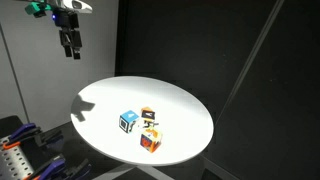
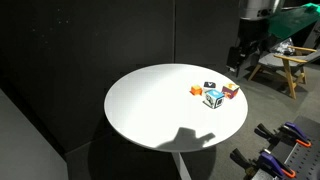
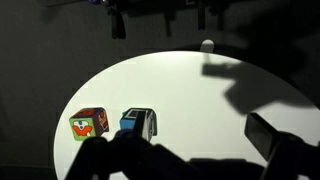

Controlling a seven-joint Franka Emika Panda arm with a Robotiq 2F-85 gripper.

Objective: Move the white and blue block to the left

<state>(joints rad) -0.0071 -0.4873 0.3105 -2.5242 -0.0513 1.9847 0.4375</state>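
We hold our black claw (image 1: 71,52) high, spread wide — ready to drop onto the small white cube with blue edges (image 1: 128,121).

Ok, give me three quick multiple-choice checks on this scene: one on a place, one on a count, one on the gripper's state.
1. The white and blue block sits:
A) on top of another cube
B) on the table beside the other cubes
C) on the floor

2. Cubes on the table:
A) two
B) four
C) five

3. The gripper is:
A) shut on a cube
B) pressing the tabletop
C) open and empty, up off the table

Answers:
1 B, it rests on the tabletop close to the orange-and-white cube.
2 B, those two plus the red-and-blue cube and the black-topped one.
3 C, its fingers are apart, well above the cubes.
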